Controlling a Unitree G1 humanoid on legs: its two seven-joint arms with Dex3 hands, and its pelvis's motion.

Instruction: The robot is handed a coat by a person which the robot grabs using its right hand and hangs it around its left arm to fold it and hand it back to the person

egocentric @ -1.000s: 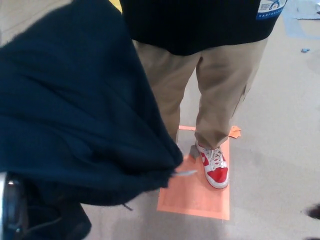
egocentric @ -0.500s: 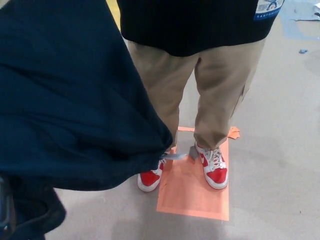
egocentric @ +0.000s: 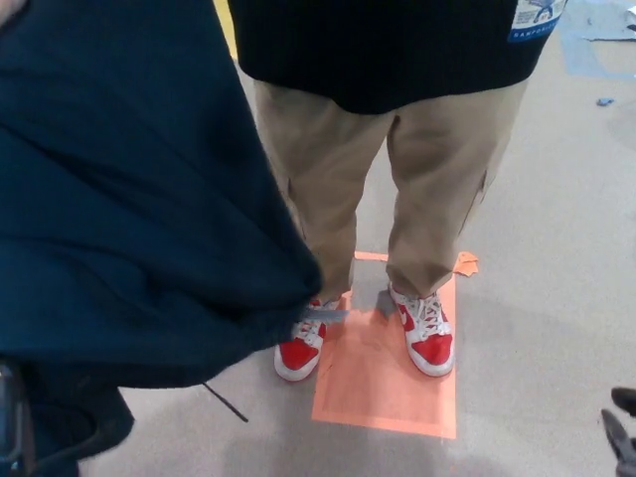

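Observation:
A dark navy coat [egocentric: 129, 199] fills the left half of the head view and hangs in heavy folds, with a thin cord [egocentric: 227, 404] dangling from its lower edge. My left arm is hidden beneath it; only a strip of grey metal [egocentric: 8, 429] shows at the bottom left edge. A small black part of my right hand [egocentric: 622, 429] shows in the bottom right corner, well away from the coat. The person [egocentric: 397, 149] stands right in front of me in a black top and khaki trousers.
The person's red and white shoes [egocentric: 429, 336] stand on an orange floor mat [egocentric: 383, 383]. Around the mat lies grey floor. Blue scraps [egocentric: 604, 30] lie on the floor at the top right.
The coat's lower edge has drawn back to the left, uncovering the person's second shoe. My right hand left the picture, then came back at the bottom right corner.

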